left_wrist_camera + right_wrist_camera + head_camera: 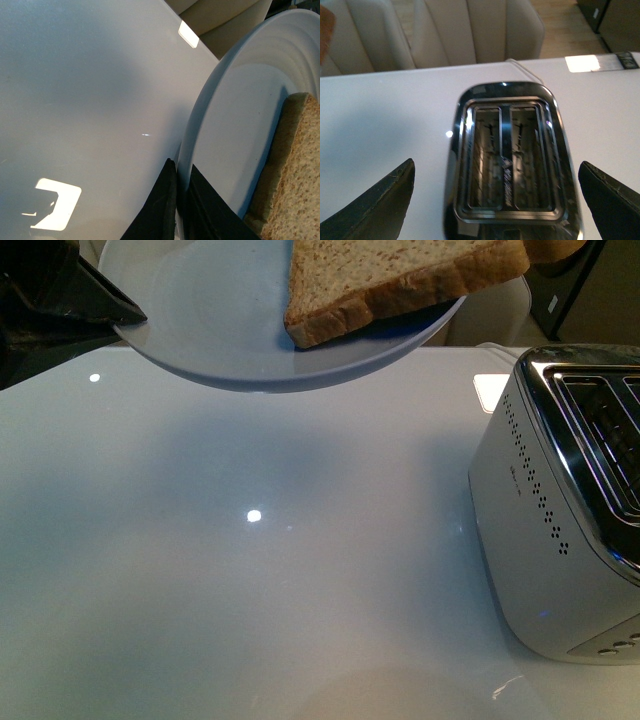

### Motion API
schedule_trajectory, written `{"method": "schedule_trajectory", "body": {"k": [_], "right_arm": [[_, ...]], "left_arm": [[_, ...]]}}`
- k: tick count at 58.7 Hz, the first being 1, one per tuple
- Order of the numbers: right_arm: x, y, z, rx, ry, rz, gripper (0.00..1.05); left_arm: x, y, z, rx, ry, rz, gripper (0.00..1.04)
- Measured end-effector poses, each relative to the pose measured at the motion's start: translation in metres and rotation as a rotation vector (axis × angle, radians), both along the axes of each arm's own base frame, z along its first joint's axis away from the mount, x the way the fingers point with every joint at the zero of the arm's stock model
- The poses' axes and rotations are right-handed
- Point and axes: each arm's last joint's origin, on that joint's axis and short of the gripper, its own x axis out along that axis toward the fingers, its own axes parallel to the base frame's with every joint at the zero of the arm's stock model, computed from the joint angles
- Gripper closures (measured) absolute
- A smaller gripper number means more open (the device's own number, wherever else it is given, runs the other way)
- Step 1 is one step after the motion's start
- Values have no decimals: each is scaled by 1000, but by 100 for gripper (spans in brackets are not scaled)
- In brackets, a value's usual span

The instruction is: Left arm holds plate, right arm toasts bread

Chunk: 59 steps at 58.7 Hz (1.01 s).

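bread (400,280) on held plate (230,330) | toaster (560,520) under spread right gripper (496,164)

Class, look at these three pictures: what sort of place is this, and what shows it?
Probably a home kitchen or dining area: a silver two-slot toaster stands on a glossy white table, a slice of brown bread lies on a pale blue-grey plate, and cream upholstered seats stand behind.

Pale blue-grey plate (220,335); speckled brown bread (400,280), darker crust; silver dot-perforated toaster (545,540)
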Motion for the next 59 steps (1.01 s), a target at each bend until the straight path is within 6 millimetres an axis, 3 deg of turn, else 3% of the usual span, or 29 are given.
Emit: {"method": "schedule_trajectory", "body": {"k": [12, 24, 31, 50, 59], "right_arm": [[45, 20, 19, 181, 24, 94, 9], [73, 38, 34, 450, 48, 184, 9], [83, 51, 32, 572, 87, 230, 9], [86, 70, 23, 714, 177, 262, 9], [88, 76, 15, 731, 229, 255, 31]], "left_arm": [[0, 0, 0, 0, 0, 0, 101], [0, 0, 0, 0, 0, 0, 101], [0, 0, 0, 0, 0, 0, 101], [0, 0, 0, 0, 0, 0, 101], [0, 0, 0, 0, 0, 0, 101]]}}
